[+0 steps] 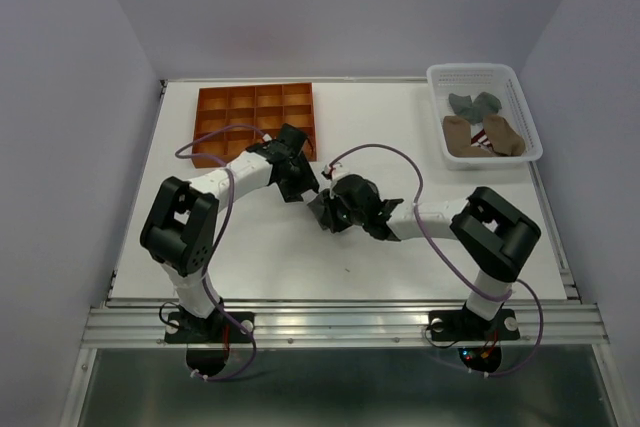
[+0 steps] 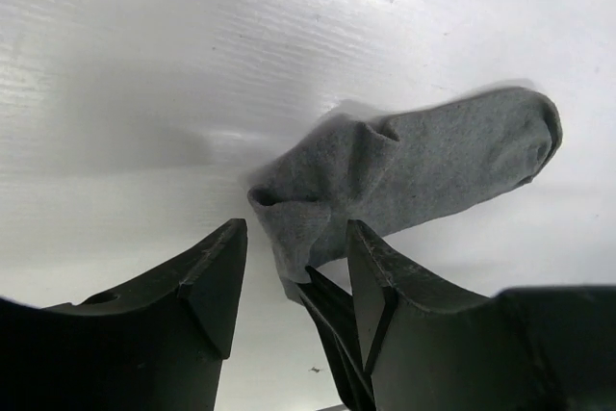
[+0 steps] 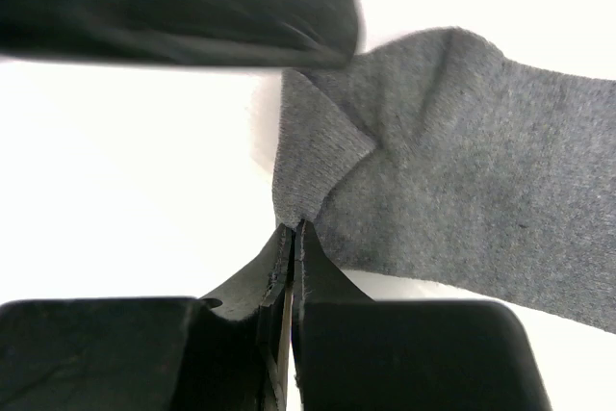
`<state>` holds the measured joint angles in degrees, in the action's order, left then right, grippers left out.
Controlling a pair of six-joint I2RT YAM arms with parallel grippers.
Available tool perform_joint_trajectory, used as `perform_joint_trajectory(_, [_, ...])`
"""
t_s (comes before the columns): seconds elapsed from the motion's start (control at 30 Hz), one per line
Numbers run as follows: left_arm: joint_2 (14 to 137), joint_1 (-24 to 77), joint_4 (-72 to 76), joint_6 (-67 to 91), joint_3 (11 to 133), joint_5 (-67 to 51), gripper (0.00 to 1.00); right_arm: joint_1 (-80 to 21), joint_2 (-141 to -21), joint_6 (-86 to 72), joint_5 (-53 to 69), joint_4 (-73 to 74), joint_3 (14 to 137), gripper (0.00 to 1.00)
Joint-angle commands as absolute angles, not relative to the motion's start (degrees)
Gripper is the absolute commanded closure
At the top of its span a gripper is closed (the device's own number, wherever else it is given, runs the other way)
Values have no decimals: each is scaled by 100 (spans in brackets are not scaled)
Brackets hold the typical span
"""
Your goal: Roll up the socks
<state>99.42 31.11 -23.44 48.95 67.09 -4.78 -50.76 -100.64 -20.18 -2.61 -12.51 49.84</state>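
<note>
White table (image 1: 400,257) under all of it, with an orange divided tray (image 1: 255,117) at the far left and a white basket (image 1: 533,142) at the far right, holding more socks (image 1: 485,132), grey and tan, well apart from the work. Both arms bent inward and meeting near the middle of the table: left arm (image 1: 235,175) reaching right and away from its base, right arm (image 1: 430,217) reaching left, wrists low and tilted down toward the surface. Between them, flat on the table, one grey sock (image 2: 423,166), almost hidden beneath the two claws from above. From the left wrist, long axis running from the cuff end, right at the claw, out to the rounded toe at the upper right; bulk of the fabric therefore ahead of the fingers and off to their right. Near end folded over once, a small flap rather than a roll. Left claw (image 2: 294,238) spread apart, straddling that folded end and apparently not clamping it. Right claw (image 3: 292,233) pressed together on a corner of the folded edge, a thin pinch of fabric between the tips, the remainder stretching off to its right. Right claw the nearer. By judgement, rolling barely begun; next turn likely to travel along the axis toward the toe, starting from the pinched corner.
</note>
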Motion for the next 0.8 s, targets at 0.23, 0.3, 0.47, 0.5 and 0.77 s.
perform_joint_trajectory(0.23, [9422,2988,-1960,4878,6293,-430,43,-4237,-9923,-3084,1370,-1951,4711,99])
perform_joint_trajectory(0.3, [9352,2997,-1846,4869,6197,-562,43,-4166,-9975,-3199,1485,-2048,4658,99])
perform_joint_trajectory(0.47, [9132,3137,-1336,4861,5722,-765,43,-3885,-10134,-3550,1897,-2214,4597,99])
perform_joint_trajectory(0.5, [9132,3181,-1266,4860,5678,-773,43,-3833,-10160,-3612,1977,-2215,4588,99])
perform_joint_trajectory(0.77, [9422,3366,-941,4913,5704,-844,46,-3542,-10388,-3885,2320,-2250,4597,99])
